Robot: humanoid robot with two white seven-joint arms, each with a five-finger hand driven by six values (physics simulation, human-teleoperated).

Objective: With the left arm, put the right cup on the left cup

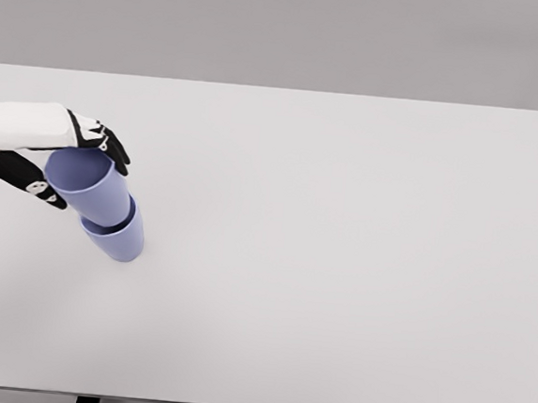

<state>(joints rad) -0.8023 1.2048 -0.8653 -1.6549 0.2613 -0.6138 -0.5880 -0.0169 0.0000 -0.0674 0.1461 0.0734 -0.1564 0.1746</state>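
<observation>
White table (pixel 339 264), upper cup (pixel 89 186) tilted, mouth up-left, in left hand (pixel 61 150)

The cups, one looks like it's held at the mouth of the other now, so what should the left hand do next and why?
Probably lower the upper cup into the lower one, then let go. The left hand grips the upper cup at its rim, and that cup's base is still at the mouth of the lower cup, which stands on the table. The upper cup leans, so a slow release, then lifting the hand clear, seems safest.
</observation>
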